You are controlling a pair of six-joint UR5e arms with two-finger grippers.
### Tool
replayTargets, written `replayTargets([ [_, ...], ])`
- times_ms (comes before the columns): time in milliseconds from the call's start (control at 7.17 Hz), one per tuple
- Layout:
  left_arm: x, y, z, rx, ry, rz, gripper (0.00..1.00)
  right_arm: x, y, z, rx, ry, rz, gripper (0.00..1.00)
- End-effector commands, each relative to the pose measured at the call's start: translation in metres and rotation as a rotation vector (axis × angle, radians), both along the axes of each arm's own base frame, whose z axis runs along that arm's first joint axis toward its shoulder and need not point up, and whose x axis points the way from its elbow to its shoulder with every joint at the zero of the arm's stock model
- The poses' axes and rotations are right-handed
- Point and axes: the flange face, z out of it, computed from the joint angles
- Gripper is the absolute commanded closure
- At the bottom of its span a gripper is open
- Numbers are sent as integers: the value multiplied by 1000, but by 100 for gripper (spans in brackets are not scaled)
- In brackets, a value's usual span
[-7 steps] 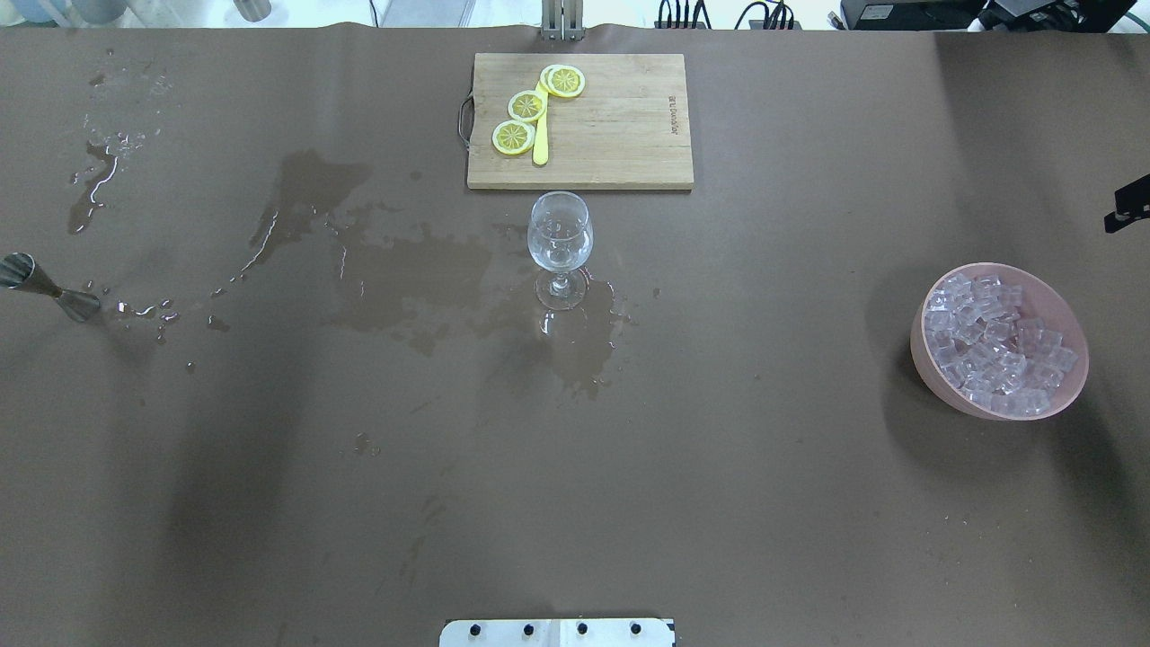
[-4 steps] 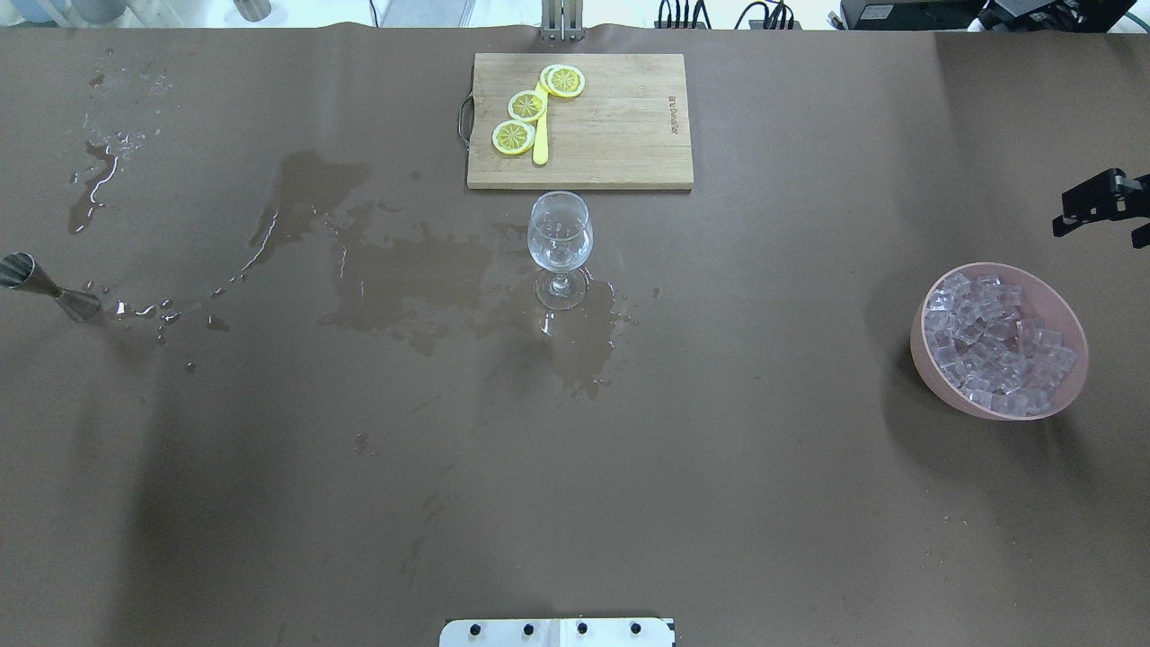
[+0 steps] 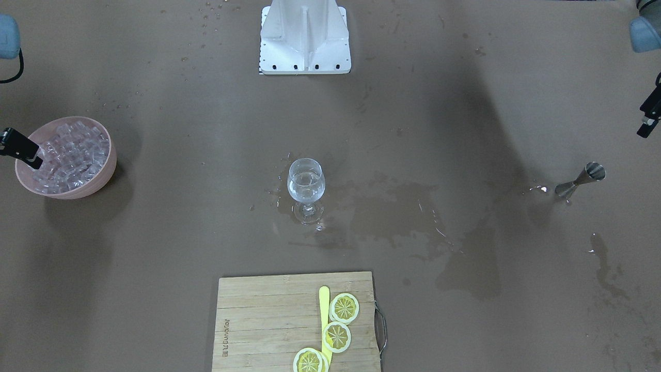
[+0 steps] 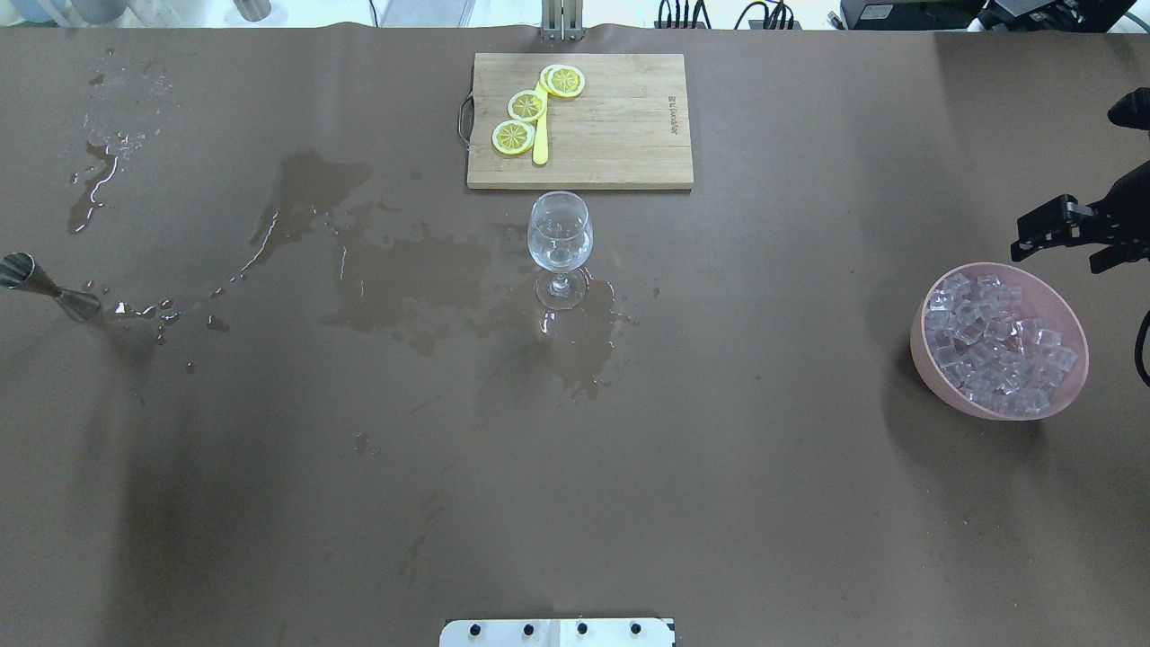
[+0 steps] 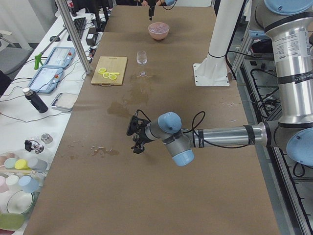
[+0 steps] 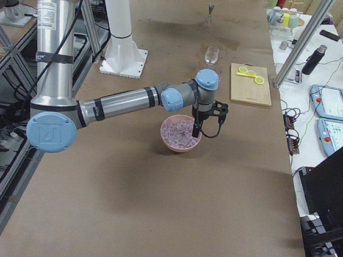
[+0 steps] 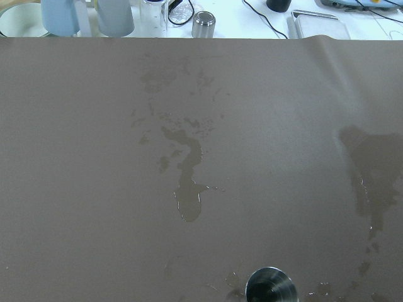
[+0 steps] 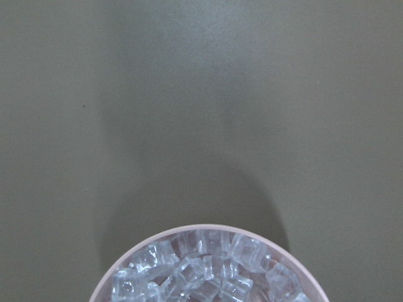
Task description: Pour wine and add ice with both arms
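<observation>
Wet brown counter (image 4: 719, 449) holds the ice (image 4: 997, 346), heaped in a pink bowl (image 4: 916, 337); our right hand (image 4: 1058, 253) hangs open just beyond its rim. Cubes look light, hard and slippery, so we'd pinch one across flat faces.

Plain matte brown over the bench (image 4: 809, 494), with darker glossy blotches of spill (image 4: 404, 279). Pale pink on the bowl (image 4: 924, 364); clear with whitish glints in the ice (image 4: 997, 346). Colourless in both glass (image 4: 560, 216) and wine (image 3: 305, 190). Light honey wood in lengthwise strips for the cutting board (image 4: 620, 126); bright yellow, pale-rimmed and spoked, on the lemon slices (image 4: 527, 105). Silver on the jigger (image 4: 54, 292). White on the stand (image 3: 304, 46), dotted with black bolts. Silver-grey with light blue caps along the right arm (image 6: 125, 102); black on the right gripper (image 4: 1056, 259).
</observation>
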Motion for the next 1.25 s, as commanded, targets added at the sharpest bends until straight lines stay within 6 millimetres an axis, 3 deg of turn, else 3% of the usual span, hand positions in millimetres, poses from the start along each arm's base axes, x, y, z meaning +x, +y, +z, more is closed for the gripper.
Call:
replayTargets([
  [0,29,0,14,20,-5,-49,2,-26,18,6,10,35,-49,0],
  [279,52,6,30,40,20,-82,2,-44,26,20,-8,56,-88,0],
  [558,59,11,21,61,89,-88,2,-47,37,35,-33,77,-104,0],
  [697,71,12,20,75,85,-92,2,-48,40,39,-39,81,-109,1],
  [976,119,20,23,86,75,-128,2,-54,40,59,-74,101,-123,2],
  [1116,118,25,37,98,81,-130,2,-58,39,66,-85,107,-128,2],
])
